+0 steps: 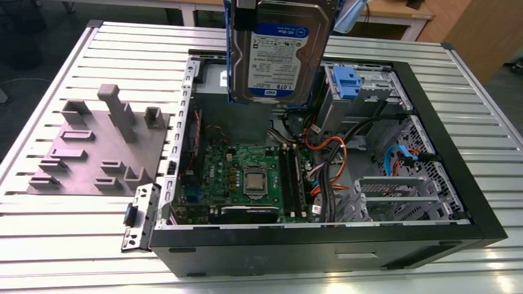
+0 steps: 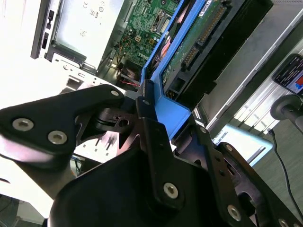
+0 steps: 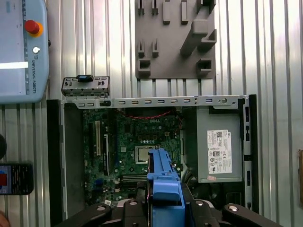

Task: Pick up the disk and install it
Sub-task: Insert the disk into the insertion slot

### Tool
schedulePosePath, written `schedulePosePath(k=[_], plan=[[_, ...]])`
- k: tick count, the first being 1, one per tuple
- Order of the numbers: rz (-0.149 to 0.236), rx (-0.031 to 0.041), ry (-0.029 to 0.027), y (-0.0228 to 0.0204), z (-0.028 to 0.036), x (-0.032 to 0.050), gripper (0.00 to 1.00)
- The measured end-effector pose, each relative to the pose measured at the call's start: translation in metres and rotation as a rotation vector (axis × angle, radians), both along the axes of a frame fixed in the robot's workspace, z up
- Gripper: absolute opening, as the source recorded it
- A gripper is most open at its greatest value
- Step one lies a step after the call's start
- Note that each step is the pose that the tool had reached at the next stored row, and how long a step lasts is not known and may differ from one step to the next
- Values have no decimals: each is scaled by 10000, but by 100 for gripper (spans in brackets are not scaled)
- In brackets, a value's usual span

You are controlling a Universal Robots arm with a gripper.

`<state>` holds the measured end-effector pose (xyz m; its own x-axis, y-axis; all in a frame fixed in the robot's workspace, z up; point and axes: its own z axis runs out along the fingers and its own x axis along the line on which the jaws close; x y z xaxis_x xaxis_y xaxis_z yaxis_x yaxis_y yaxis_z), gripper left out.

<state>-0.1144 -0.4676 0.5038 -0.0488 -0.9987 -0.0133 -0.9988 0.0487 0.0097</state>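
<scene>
The disk (image 1: pixel 278 55), a silver hard drive with a white-and-blue label in a blue carrier frame, hangs upright above the back of the open computer case (image 1: pixel 445 147). My gripper (image 2: pixel 170 111) is shut on the blue carrier at the disk's upper end, its black fingers (image 2: pixel 144 101) pressed against both sides. In the first wrist view the blue carrier of the disk (image 3: pixel 164 177) stands edge-on between the jaws of the gripper (image 3: pixel 164 201), over the green motherboard (image 3: pixel 132 146). Within the case, a metal drive bay with a blue latch (image 1: pixel 347 82) lies just to the exterior view's right of the disk.
A grey power supply box with a white sticker (image 3: pixel 220 151) sits in the case. Orange and blue cables (image 1: pixel 335 153) run beside the motherboard. A grey fixture plate with upright blocks (image 1: pixel 98 147) lies on the slatted table (image 1: pixel 73 245). A teach pendant (image 3: pixel 21 47) rests nearby.
</scene>
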Motion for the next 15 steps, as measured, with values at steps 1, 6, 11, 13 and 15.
schedulePosePath(k=[1,6,11,13,15], plan=[[0,0,0,0,0,0,36],[2,-1,1,-13,0,1,36],[0,-1,1,-87,-1,0,36],[0,0,0,-118,-3,2,36],[0,0,0,-147,-7,13,36]])
